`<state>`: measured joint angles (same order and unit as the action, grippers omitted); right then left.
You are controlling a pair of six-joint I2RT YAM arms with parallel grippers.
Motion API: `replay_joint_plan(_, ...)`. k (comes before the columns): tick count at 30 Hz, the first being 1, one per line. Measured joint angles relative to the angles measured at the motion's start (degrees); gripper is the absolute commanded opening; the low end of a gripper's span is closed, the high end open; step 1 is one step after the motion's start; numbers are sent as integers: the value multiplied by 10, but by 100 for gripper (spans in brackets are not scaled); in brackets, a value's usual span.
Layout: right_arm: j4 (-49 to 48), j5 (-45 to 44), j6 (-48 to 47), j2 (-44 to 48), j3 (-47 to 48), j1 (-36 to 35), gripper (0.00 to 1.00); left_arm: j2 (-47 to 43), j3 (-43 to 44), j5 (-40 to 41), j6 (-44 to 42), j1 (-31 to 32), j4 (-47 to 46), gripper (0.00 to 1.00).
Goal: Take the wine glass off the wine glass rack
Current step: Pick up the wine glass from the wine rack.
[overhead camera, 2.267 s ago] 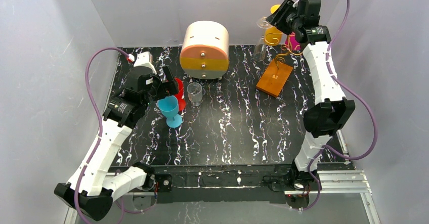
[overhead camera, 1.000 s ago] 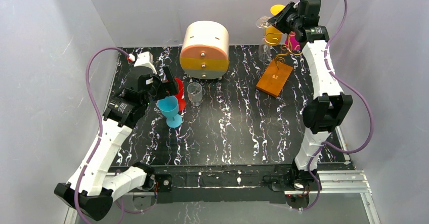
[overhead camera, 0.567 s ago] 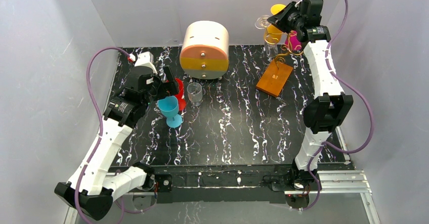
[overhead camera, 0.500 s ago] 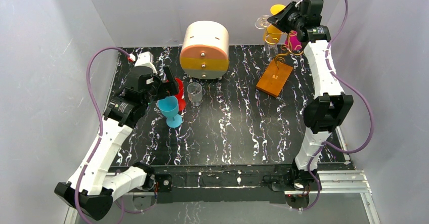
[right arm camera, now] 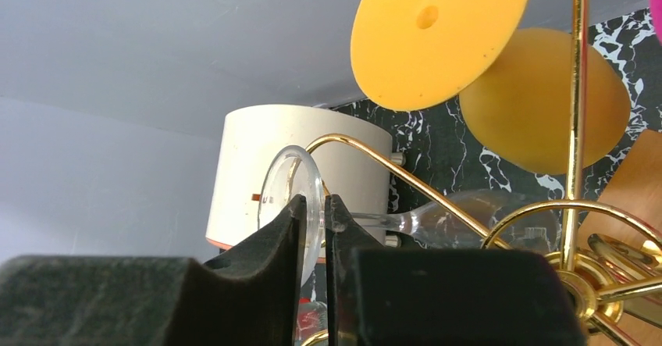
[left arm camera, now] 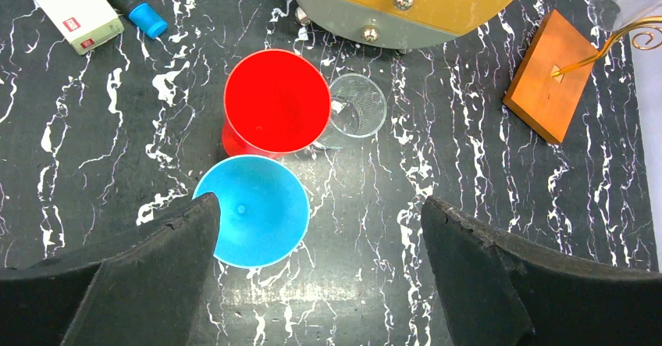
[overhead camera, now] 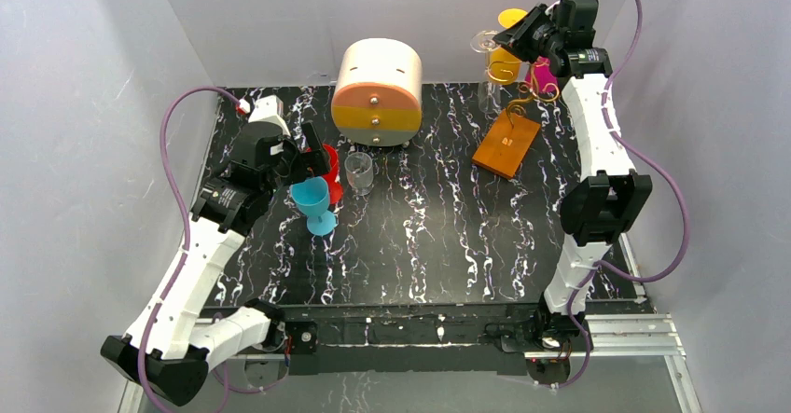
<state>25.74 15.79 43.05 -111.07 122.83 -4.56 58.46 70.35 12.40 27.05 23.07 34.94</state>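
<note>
Step in hand: the grasp and lift-off at the rack point(overhead camera: 506, 143). The right hand point(right arm camera: 314, 205) is raised at the far right corner of the table point(overhead camera: 438, 245), its fingers drawn nearly together and clamped on the rim of the foot of the clear wine glass point(right arm camera: 425, 219). The wine glass hangs upside down from a gold wire arm of the rack, foot toward the hand, bowl down toward the table; it has not come clear of the wire. A yellow glass point(right arm camera: 441, 26) hangs just beside it. The left hand point(left arm camera: 320, 205) hovers with fingers wide apart and empty above a blue cup point(left arm camera: 250, 209) and a red cup point(left arm camera: 277, 112), well apart from the rack. Judgement: the next move calls for drawing the foot outward along the wire to its open end, keeping the pinch firm on the thin rim. Risks: slip, or dragging the light rack.
</note>
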Motion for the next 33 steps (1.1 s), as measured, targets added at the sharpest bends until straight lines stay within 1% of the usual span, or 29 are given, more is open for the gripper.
replay_joint_plan(6,2,11,-1,-12,4,2,23,0,0,0,0,0,0,98)
replay_joint_plan(12,-9,24,7,-23,9,2,6,4,7,0,0,0,0,98)
replay_joint_plan(14,-14,24,10,-23,12,2,1,4,8,0,0,0,0,99)
replay_joint_plan(22,-15,24,19,-23,14,2,1,13,9,0,0,0,0,98)
replay_joint_plan(33,-23,39,74,-26,14,10,1,13,9,0,0,0,0,98)
